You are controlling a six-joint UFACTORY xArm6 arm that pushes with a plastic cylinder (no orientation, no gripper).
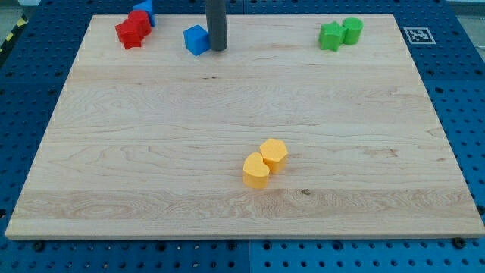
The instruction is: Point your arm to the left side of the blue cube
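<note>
The blue cube (pixel 196 39) sits near the view's top, left of centre, on the wooden board (pixel 151 152). My dark rod comes down from the view's top edge and my tip (pixel 218 49) rests on the board just to the right of the blue cube, touching or nearly touching its right side.
Two red blocks (pixel 133 29) sit at the view's top left with another blue block (pixel 145 9) behind them. A green star-like block (pixel 330 36) and a green cylinder (pixel 352 30) sit at the top right. Two yellow blocks (pixel 264 162) lie touching, below centre.
</note>
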